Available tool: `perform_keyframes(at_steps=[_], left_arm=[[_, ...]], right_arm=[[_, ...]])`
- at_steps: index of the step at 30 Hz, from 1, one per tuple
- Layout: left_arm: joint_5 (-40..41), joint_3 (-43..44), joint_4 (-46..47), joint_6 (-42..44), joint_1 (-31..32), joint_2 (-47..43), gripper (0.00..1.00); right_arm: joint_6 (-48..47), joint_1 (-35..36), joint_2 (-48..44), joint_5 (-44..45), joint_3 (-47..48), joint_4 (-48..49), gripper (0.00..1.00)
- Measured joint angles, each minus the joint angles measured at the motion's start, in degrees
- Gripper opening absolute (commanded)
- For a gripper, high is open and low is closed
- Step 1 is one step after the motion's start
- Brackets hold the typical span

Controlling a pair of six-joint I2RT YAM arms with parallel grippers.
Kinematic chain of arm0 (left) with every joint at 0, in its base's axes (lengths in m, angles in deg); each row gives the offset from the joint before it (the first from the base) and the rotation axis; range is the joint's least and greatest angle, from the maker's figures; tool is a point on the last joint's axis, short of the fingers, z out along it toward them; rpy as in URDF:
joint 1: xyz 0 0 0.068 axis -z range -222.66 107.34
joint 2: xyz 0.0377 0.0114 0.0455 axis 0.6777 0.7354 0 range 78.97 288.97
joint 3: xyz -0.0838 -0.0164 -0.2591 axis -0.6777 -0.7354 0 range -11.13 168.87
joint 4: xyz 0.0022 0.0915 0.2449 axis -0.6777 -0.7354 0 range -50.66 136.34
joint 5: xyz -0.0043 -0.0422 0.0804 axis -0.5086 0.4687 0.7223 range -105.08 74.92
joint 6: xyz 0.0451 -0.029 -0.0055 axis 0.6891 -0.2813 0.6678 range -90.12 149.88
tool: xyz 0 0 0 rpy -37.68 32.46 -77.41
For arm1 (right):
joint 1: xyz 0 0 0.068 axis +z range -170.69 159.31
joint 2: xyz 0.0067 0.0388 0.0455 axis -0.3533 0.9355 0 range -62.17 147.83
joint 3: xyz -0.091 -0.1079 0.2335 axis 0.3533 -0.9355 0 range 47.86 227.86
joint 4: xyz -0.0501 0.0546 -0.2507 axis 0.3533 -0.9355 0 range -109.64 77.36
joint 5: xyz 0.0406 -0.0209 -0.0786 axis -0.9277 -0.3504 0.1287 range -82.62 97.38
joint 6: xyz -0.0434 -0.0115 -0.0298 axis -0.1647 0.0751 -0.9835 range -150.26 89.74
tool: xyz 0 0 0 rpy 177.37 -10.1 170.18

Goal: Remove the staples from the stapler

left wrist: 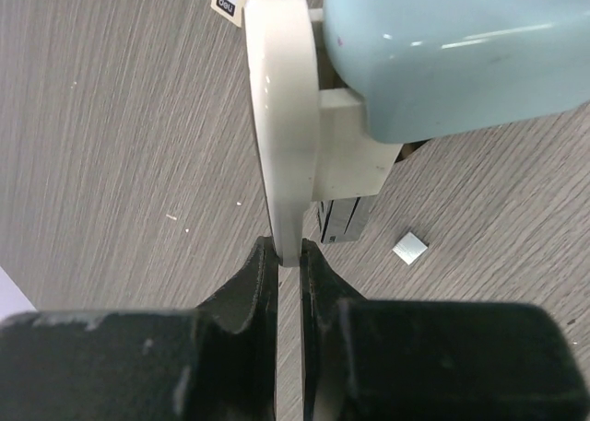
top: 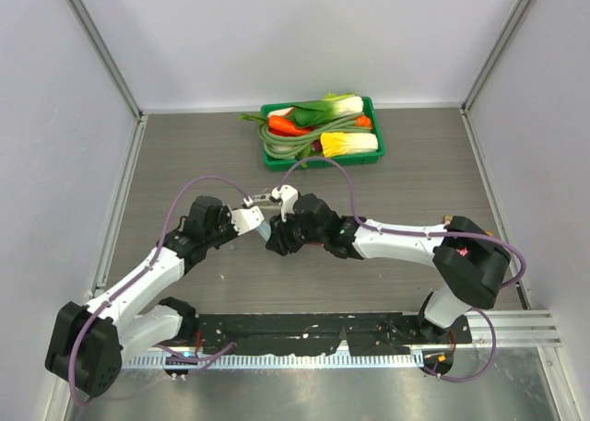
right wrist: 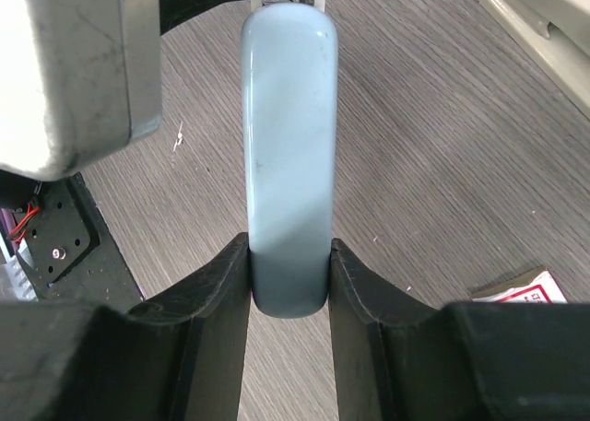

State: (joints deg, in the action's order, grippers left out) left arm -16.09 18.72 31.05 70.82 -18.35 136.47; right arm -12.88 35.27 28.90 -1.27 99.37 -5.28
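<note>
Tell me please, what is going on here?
Both arms hold the stapler above the table. The left gripper is shut on its white base; the right gripper clamps its blue top. The two parts stand at an angle, so it looks opened. A small silvery piece, probably staples, lies on the table.

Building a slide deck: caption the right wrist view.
Right gripper clamps the pale-blue stapler top over the grey wood-grain table.
</note>
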Motion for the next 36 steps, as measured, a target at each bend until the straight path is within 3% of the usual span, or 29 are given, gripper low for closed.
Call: perform_keyframes(at_steps=[4,9,16,21,24,28,33,36], left_arm=[[0.07,1.42,-2.84,-2.19,0.48,0.11,0.06],[-2.62,8.94,-11.30,-7.93,0.35,1.05,0.26],[-8.13,17.31,-20.41,-18.73,-1.90,0.98,0.35],[-11.02,20.52,-27.69,-25.42,-3.04,1.11,0.40],[-13.75,22.43,-31.89,-27.74,-4.61,1.14,0.51],[-27.98,30.45,-34.93,-29.64,-14.34,1.07,0.52],[-41.18,38.56,-29.59,-35.91,-38.58,1.86,0.54],[-44.87,38.58,-28.65,-37.83,-43.91,2.99,0.54]], right_arm=[[0.37,0.00,0.00,-0.04,0.00,0.13,0.01],[1.22,0.02,0.22,1.49,4.26,-0.98,0.01],[1.07,-0.09,4.46,6.23,18.53,-5.46,0.01],[0.79,0.04,6.58,6.56,22.82,-7.93,0.01],[0.76,0.07,7.67,7.08,24.68,-9.07,0.01],[0.85,-0.72,11.80,10.14,27.74,-9.62,0.01],[0.83,-1.38,19.69,12.07,30.40,-14.08,0.01],[0.68,-1.14,24.79,12.35,33.86,-17.29,0.01]])
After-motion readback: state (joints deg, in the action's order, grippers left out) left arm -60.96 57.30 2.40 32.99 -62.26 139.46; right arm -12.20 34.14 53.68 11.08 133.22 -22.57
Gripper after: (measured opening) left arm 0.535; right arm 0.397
